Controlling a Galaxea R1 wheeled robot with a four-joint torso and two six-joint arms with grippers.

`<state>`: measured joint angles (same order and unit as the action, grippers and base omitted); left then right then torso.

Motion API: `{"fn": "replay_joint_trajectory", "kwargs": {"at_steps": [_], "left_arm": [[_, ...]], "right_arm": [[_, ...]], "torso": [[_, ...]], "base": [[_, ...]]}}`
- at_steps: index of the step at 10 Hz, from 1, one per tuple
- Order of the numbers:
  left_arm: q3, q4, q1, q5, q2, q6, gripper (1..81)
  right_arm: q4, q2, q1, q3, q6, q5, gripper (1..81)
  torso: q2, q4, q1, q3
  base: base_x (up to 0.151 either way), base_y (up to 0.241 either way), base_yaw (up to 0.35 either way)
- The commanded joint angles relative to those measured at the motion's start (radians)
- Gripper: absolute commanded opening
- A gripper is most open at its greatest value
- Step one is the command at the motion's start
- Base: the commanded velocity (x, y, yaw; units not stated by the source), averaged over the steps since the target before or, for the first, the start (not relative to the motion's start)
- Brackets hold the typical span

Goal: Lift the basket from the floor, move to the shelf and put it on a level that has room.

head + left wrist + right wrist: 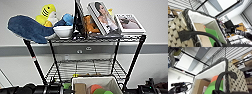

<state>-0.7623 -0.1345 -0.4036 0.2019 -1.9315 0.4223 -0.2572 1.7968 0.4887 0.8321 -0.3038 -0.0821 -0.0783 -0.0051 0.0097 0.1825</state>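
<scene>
We are holding the basket [96, 83] up just before the shelf [132, 62], facing its bare level [85, 67]; our fingers are closed on it at both sides.

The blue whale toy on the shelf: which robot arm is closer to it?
Left. The left arm sits below the whale, beside the basket; the right arm is across the basket, farther off.

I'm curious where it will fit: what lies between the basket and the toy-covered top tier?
In the head view, only the second tier, a bare black wire grid, lies between the basket and the top tier.
</scene>
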Motion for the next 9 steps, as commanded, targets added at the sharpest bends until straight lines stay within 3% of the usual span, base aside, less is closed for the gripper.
{"fn": "replay_joint_trajectory", "kwargs": {"at_steps": [1, 6, 9], "left_arm": [[0.066, -0.002, 0.269, -0.003, 0.04, 0.088, 1.0], [0.029, -0.002, 0.409, 0.025, 0.015, 0.174, 1.0], [-0.043, -0.001, 0.47, 0.03, -0.027, 0.2, 1.0]], "right_arm": [[-0.094, -0.054, -0.219, -0.064, -0.003, -0.021, 1.0], [-0.151, -0.038, -0.349, -0.041, -0.012, -0.074, 1.0], [-0.162, 0.038, -0.429, 0.028, -0.034, -0.093, 1.0]], "torso": [[0.0, 0.0, 0.0, 0.0], [0.0, 0.0, 0.0, 0.0], [0.0, 0.0, 0.0, 0.0]], "base": [[0.0, 0.0, 0.0], [0.0, 0.0, 0.0], [0.0, 0.0, 0.0]]}}
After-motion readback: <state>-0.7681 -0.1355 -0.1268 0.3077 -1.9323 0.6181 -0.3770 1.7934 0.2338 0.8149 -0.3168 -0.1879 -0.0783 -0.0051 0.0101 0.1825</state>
